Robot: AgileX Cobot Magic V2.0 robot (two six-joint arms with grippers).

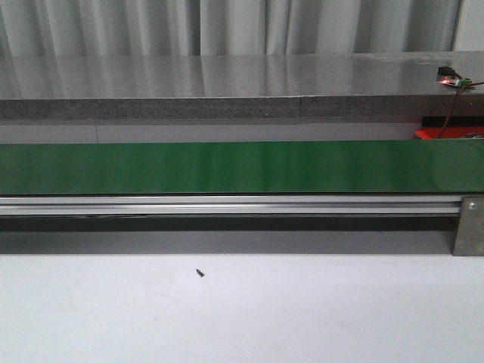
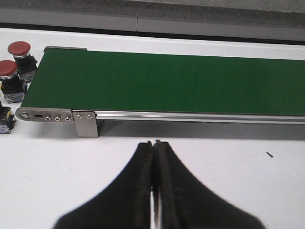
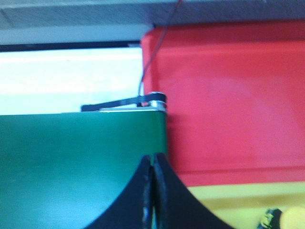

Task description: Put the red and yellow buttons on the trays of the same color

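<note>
Two red buttons (image 2: 19,48) (image 2: 7,69) stand on the white table off the end of the green belt (image 2: 167,81). A third button body (image 2: 5,119) is cut by the frame edge, so its cap colour is hidden. My left gripper (image 2: 153,143) is shut and empty above the table, in front of the belt. My right gripper (image 3: 153,156) is shut and empty over the belt's other end (image 3: 71,162). Beside that end lie the red tray (image 3: 228,95) and the yellow tray (image 3: 238,195). A yellow button (image 3: 291,217) lies on the yellow tray, blurred.
In the front view the belt (image 1: 227,166) spans the whole width on its metal rail (image 1: 227,204), with a grey ledge (image 1: 227,83) behind. A sliver of the red tray (image 1: 439,134) and a wired board (image 1: 452,79) show far right. A black speck (image 1: 200,272) lies on the table.
</note>
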